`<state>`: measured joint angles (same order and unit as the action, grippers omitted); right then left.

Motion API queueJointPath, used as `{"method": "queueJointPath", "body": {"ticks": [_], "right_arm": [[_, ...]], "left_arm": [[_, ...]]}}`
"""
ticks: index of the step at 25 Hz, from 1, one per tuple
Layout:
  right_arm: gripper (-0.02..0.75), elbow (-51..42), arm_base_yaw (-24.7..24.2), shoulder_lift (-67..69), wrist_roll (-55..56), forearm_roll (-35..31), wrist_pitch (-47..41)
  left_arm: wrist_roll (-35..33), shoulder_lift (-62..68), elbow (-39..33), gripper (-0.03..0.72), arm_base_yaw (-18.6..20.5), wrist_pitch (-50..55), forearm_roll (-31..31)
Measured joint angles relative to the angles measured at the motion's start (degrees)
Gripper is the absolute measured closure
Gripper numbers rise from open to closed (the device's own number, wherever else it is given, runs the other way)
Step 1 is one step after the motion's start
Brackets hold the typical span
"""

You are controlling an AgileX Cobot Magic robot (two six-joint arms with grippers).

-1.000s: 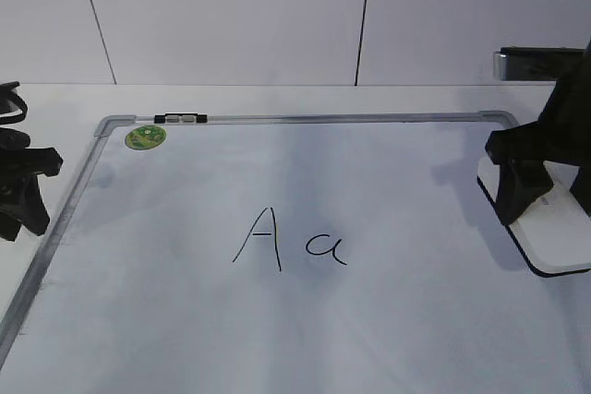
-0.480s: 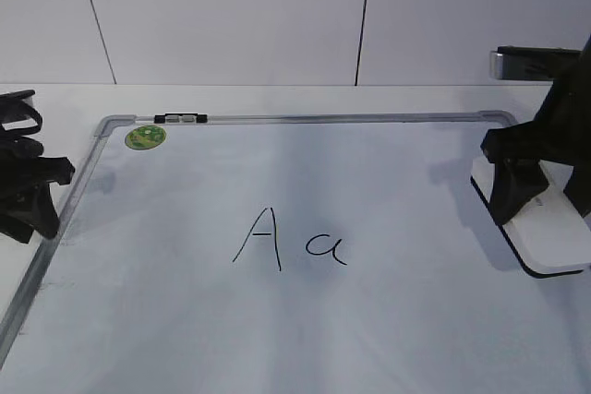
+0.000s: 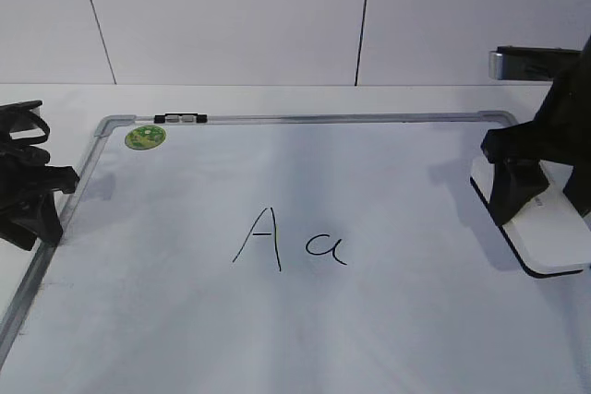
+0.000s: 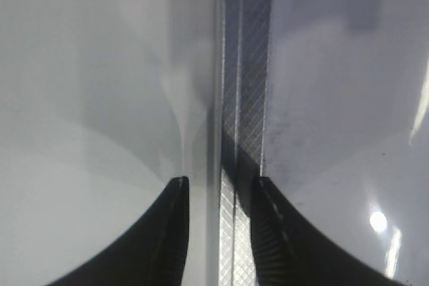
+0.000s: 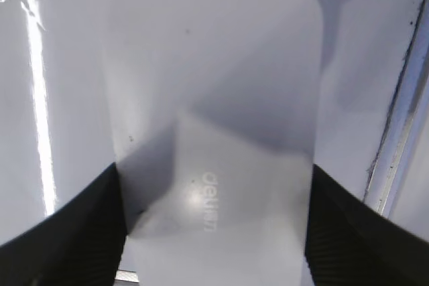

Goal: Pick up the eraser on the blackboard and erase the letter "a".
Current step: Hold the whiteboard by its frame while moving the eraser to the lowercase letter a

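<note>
White bench [image 3: 55, 99] and pale panelled wall frame your scene. On it lies the large white dry-erase blackboard [image 3: 388, 320] with its silver-grey frame. Your right pincer [image 5: 213, 232] straddles the white rounded plastic eraser [image 5: 214, 98] at the board's right edge, both pads against its sides. Your left pincer [image 4: 218, 232] stands partly parted astride the left frame rail [image 4: 244, 98]. Mid-board, the small handwritten letter "a" [image 3: 327, 247] sits intact beside the capital "A" [image 3: 259, 238].

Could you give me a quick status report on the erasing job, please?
Right end effector astride eraser. Left end effector straddles board frame. Letter "a" unerased, path clear.
</note>
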<state>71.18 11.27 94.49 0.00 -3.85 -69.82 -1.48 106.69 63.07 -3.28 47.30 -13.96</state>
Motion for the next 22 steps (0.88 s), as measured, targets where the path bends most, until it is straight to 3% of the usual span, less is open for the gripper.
{"method": "queueJointPath", "body": {"ticks": [22], "right_arm": [[0.195,0.0,0.0,0.0,0.0,-0.4,0.0]], "left_arm": [[-0.04,0.78,0.47,0.454,0.0,-0.12,1.39]]}}
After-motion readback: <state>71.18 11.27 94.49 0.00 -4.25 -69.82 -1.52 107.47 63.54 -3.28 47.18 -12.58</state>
